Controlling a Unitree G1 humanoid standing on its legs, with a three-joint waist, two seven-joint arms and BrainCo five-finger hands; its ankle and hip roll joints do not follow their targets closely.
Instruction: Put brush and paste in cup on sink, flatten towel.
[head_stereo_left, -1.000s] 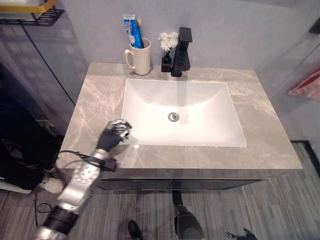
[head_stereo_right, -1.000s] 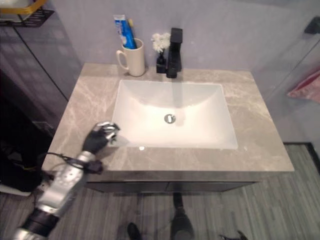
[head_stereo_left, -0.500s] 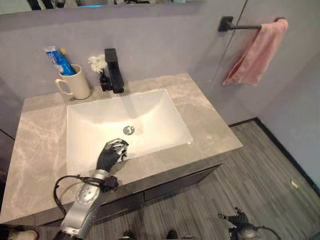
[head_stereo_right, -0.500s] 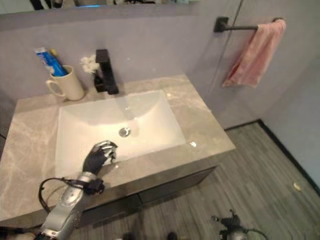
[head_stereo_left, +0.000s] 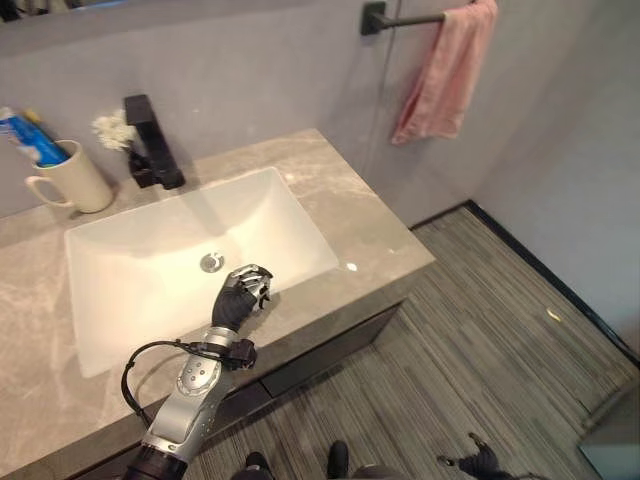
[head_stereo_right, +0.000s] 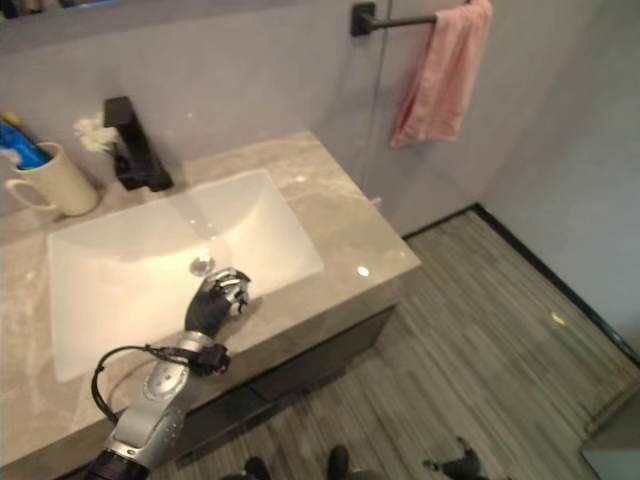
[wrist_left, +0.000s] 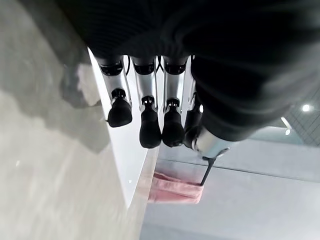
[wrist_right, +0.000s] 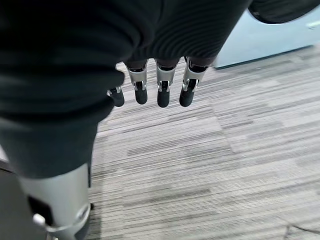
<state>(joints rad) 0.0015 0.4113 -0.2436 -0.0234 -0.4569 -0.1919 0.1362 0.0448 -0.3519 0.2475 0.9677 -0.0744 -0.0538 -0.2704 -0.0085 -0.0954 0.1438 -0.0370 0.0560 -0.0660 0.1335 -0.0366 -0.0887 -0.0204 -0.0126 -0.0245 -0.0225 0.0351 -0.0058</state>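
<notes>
Left hand curled, empty, over sink's front rim.

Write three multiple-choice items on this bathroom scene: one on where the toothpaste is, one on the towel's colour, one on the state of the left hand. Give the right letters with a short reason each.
1. Where is the toothpaste?
A. in the basin
B. in the cup
C. on the floor

2. What colour is the towel?
A. pink
B. green
C. black

3. What is the left hand doing?
A. gripping the faucet
B. holding the cup
C. holding nothing

Answers:
1 B: the toothpaste stands in the cup at the back of the counter.
2 A: the towel hanging bunched on the wall bar is pink.
3 C: the left hand sits over the front rim of the basin with nothing in its curled fingers.
</notes>
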